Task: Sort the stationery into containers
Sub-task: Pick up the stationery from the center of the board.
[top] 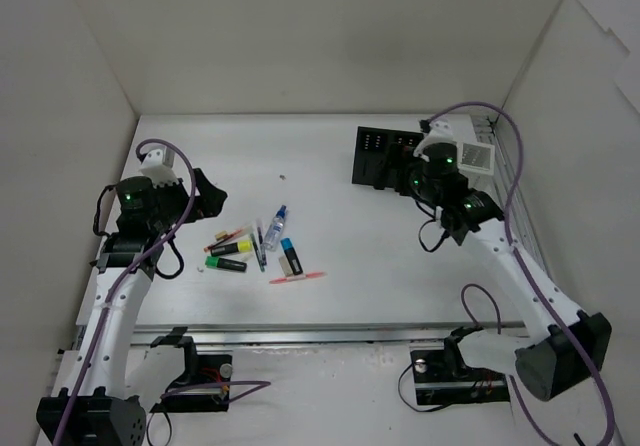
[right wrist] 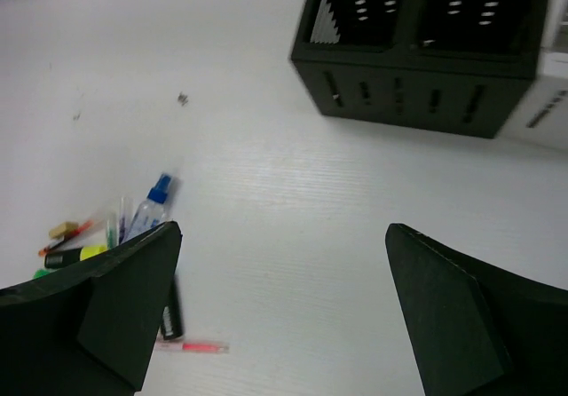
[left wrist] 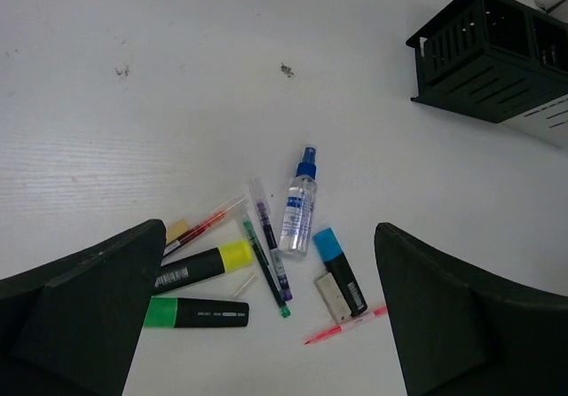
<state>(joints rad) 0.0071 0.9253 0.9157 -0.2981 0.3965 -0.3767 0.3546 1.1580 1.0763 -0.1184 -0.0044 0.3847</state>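
Table (left wrist: pixel 133 130) — white, matt, showed a fine grain and a few dark specks.
Black box (left wrist: pixel 479 59) — looked like matt plastic, slotted.
Bottle (left wrist: pixel 298 205): clear and glossy, plastic by its look; cap was blue.
Yellow highlighter (left wrist: pixel 204 267) and green highlighter (left wrist: pixel 197 312): smooth plastic, black barrels carried a slight sheen.
White box (top: pixel 478 156): appeared matt, perforated.

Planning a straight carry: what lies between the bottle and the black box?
Only bare table lies between the bottle and the black box, clearest in the left wrist view; a small dark speck lies off that line.
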